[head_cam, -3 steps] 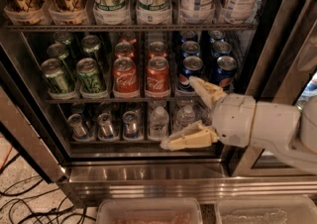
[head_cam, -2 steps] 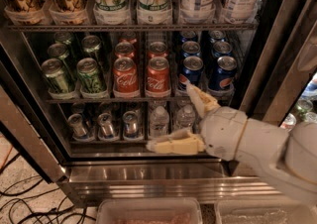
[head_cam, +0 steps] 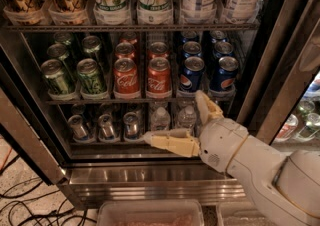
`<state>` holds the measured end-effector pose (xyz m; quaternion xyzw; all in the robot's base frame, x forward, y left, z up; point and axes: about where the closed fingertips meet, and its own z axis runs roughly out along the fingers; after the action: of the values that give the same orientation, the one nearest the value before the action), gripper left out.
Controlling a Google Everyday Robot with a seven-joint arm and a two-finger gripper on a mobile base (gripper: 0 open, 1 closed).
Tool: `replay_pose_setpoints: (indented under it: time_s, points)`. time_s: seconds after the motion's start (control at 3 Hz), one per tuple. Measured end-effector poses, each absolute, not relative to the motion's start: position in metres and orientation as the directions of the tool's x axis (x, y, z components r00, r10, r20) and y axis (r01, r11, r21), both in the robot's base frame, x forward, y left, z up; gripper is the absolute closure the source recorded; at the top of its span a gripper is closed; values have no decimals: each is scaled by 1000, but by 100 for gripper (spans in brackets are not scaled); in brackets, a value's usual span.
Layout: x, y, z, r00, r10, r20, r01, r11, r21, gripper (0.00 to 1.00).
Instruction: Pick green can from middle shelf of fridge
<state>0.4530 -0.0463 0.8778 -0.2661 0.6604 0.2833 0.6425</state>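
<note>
Hand (head_cam: 176, 117) found spread and empty, held low before the water bottles (head_cam: 161, 118). Green can (head_cam: 91, 76) stood front left on the middle shelf (head_cam: 150, 101); judged light, thin-walled, slippery; to be gripped across the mid-sidewall.

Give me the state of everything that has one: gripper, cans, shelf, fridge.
fridge: door looks open, interior exposed.
middle shelf: stocked, a can at the front of all six lanes.
green cans: upright, in the two left lanes, untouched.
Coca-Cola cans: upright, centre lanes.
Pepsi cans: upright, right lanes.
gripper: open, empty, below the middle shelf, right of centre.
</note>
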Motion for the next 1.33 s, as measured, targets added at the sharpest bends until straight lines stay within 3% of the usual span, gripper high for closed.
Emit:
replay_pose_setpoints:
  time_s: [0.67, 1.33]
  points:
    - [458, -43, 883, -36, 34, -999, -727, 685, 50, 0]
    - [475, -23, 878, -48, 159, -986, -676, 721, 149, 0]
